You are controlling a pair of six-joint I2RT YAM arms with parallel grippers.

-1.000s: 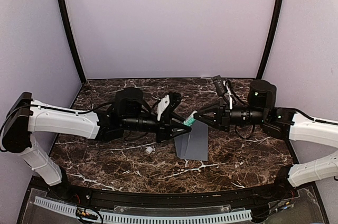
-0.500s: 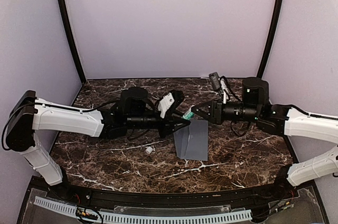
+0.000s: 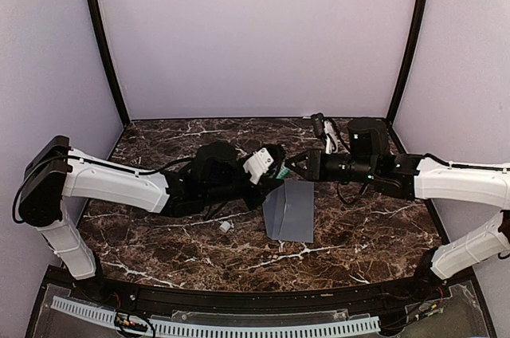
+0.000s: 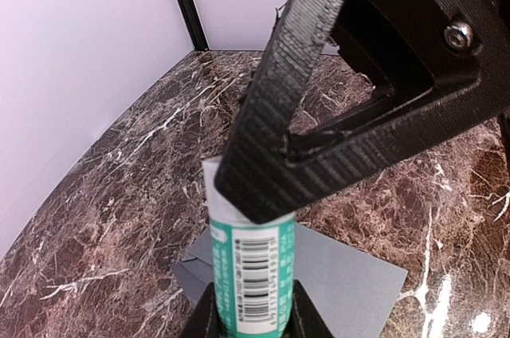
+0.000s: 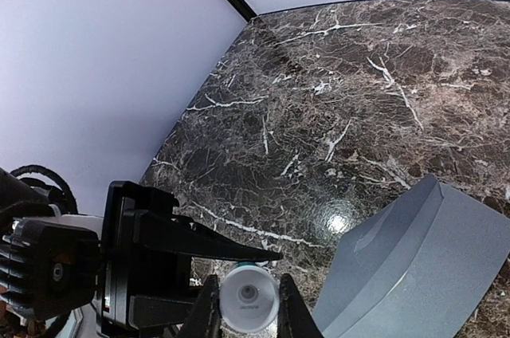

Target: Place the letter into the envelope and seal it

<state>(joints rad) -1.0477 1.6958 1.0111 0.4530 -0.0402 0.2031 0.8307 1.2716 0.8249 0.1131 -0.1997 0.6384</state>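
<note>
Two sets of fingers meet on one glue stick (image 4: 253,274), held in the air over the far left corner of the envelope (image 3: 293,212). The left fingers (image 4: 204,316) pinch the teal-and-white tube low down at its barcoded label, one finger on each side. The right fingers (image 5: 209,312) reach in from the envelope's other side and close narrowly on the stick's round white end. In the left wrist view, one of those black ribbed fingers lies across the top of the tube and hides it. Both pairs are clamped on the same stick, their tips close together.

The slate-grey envelope lies on the dark marbled table (image 3: 143,226), below the meeting fingers and a little nearer the arm bases. In the right wrist view, the envelope's side nearest the stick bows up in a soft ridge while the rest lies flat. Whether any paper is inside it cannot be told. A small white piece (image 3: 225,226) rests on the table to the left of the envelope, apart from it, under the left arm.
</note>
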